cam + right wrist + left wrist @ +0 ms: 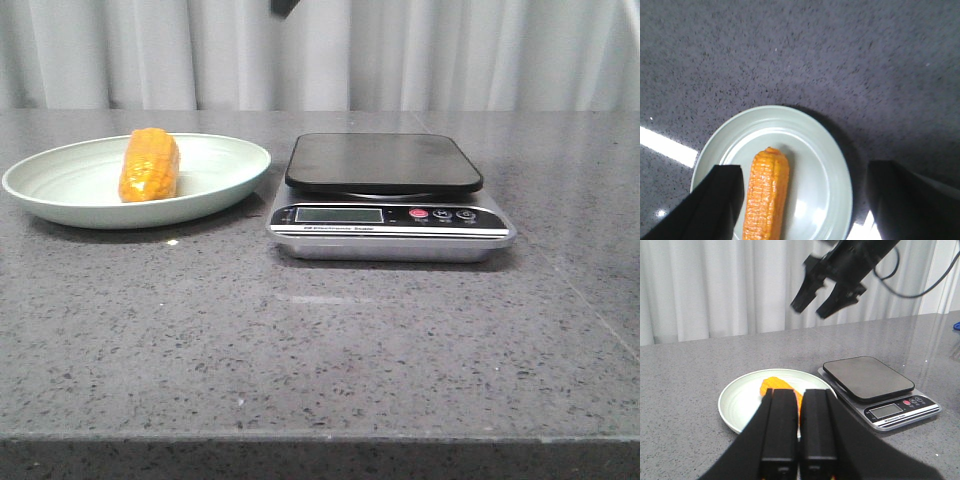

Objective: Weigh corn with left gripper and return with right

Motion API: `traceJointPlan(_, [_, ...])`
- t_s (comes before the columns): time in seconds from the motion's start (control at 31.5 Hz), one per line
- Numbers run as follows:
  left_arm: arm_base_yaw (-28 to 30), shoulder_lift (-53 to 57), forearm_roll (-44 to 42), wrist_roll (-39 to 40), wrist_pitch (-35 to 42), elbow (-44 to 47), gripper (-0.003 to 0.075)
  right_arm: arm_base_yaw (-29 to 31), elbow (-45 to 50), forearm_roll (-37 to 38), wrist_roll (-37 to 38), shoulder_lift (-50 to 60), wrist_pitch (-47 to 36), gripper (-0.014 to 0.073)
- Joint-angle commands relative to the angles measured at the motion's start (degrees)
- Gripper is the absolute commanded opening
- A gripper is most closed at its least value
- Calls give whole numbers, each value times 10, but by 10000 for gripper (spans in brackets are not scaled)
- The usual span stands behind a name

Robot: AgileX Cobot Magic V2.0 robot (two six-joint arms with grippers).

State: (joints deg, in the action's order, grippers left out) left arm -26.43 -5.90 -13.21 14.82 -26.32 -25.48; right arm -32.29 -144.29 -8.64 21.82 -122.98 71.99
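Note:
The orange-yellow corn [150, 165] lies on a pale green plate [60, 205] at the left of the table. It also shows in the left wrist view [772, 385] and in the right wrist view [767, 192]. My left gripper [800, 392] is shut and empty, well short of the plate [740, 405], its fingers hiding part of the corn. My right gripper [805, 167] is open wide and empty, high above the plate [835, 170] and looking straight down on it. It also shows in the left wrist view [811, 310], up in the air. Only the fingertips of my right gripper show in the front view, at the top edge.
A kitchen scale [385, 165] with a black platform and a silver front panel stands just right of the plate, nothing on it; it also shows in the left wrist view [867, 377]. The table is grey speckled stone, with white curtains behind.

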Motion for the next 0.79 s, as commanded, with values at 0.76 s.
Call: traceJointPlan(0.76, [1,-8,-4,0,35,-14,132,131,646,-51,-213,532,-231,597])
